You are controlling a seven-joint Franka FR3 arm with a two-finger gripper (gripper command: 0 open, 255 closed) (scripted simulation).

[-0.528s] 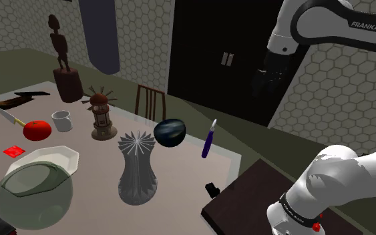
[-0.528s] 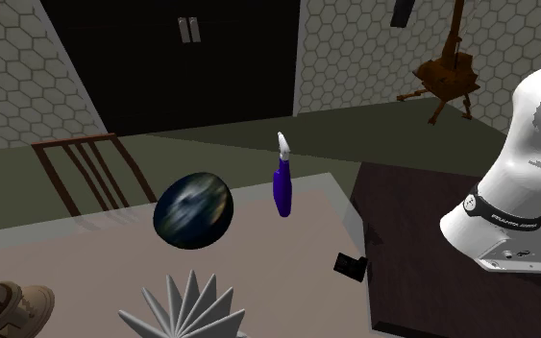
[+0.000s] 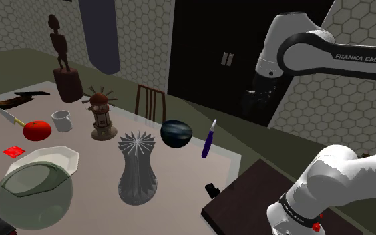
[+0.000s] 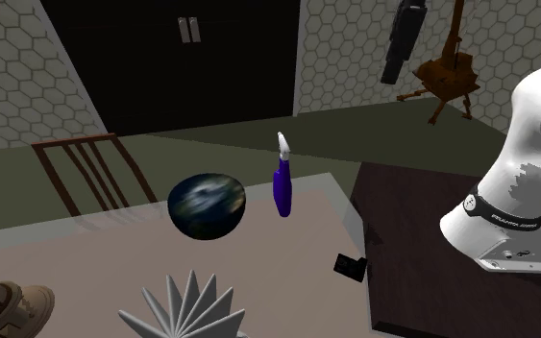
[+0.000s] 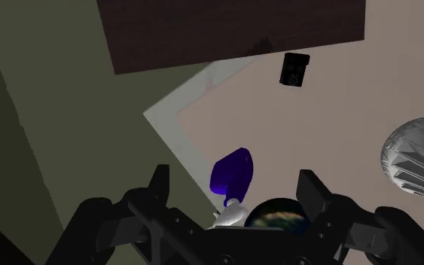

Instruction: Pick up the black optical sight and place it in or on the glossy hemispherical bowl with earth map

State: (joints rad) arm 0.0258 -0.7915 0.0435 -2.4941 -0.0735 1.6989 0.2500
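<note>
— Pincer (image 5: 234, 175)?
— Wide open, fingers well apart, clasping nothing. Hangs high above the table's (image 3: 186, 170) edge.
— Straight beneath?
— Purple-handled tool (image 5: 231, 169) standing upright, with the earth-map bowl (image 5: 278, 214) near it.
— And the black optical sight (image 5: 294, 69)?
— Lies on the table at its edge, right by the dark stand (image 5: 233, 30), well apart from the bowl.
— Any writing?
— Reads "FRANKA EMIKA" along the white arm (image 3: 353, 59) in the shoulder view.
</note>
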